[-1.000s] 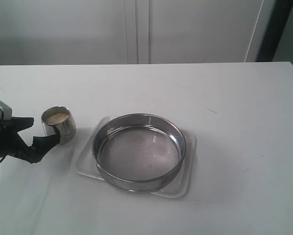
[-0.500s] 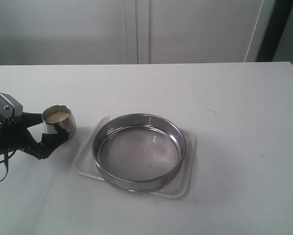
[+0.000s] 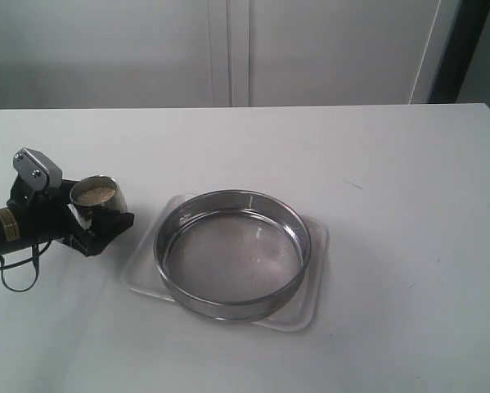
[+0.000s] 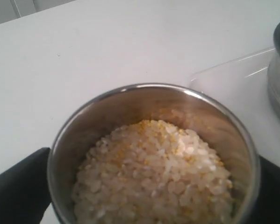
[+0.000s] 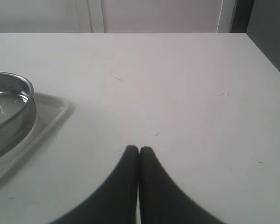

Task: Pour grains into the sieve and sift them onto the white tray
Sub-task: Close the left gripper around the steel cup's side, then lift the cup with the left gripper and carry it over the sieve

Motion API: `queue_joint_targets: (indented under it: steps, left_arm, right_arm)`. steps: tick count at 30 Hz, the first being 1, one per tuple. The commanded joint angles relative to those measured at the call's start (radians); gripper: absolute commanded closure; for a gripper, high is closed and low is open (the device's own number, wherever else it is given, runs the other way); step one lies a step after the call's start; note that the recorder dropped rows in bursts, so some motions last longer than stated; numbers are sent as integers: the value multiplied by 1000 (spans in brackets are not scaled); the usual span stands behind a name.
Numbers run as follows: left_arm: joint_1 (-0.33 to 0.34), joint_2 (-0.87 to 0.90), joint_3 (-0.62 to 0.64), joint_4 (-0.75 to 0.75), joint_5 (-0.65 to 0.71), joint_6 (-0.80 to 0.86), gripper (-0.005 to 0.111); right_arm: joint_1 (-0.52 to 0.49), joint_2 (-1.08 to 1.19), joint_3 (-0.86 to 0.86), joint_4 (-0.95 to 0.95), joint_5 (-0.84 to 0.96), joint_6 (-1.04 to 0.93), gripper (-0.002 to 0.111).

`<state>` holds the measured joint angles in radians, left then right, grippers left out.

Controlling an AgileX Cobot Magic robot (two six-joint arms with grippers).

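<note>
White table [image 3: 392,164]; round, seemingly fine-meshed steel sieve [image 3: 228,308]

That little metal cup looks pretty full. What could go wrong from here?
The grains heap high in the cup, so a jolt or early tilt might spill them on the table before the sieve. The left gripper stands open around smooth rounded steel; a weak squeeze could let it slip.
</note>
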<state>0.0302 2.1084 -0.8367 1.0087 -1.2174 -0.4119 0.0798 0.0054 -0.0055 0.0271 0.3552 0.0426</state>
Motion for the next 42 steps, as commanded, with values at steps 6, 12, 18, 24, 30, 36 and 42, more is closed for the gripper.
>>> queue_joint_targets:
  steps: [6, 12, 18, 24, 30, 36, 42]
  left_arm:
    - [-7, 34, -38, -9, -4, -16, 2]
    - [-7, 34, -38, -9, -4, -16, 18]
    - [-7, 34, -38, -9, -4, -16, 73]
    - [-7, 34, -38, -9, -4, -8, 107]
    - [-7, 34, -38, -9, -4, -8, 107]
    - [-7, 33, -38, -9, -4, -8, 107]
    - [-7, 28, -38, -7, -4, -15, 107]
  right_arm:
    - [1, -5, 6, 2, -13, -4, 108]
    - [1, -5, 6, 2, -13, -4, 108]
    - [1, -5, 6, 2, -13, -4, 108]
    - [1, -5, 6, 2, -13, -4, 108]
    - [1, -5, 6, 2, -13, -4, 108]
    - [1, -5, 6, 2, -13, -4, 108]
    - [1, -5, 6, 2, -13, -4, 108]
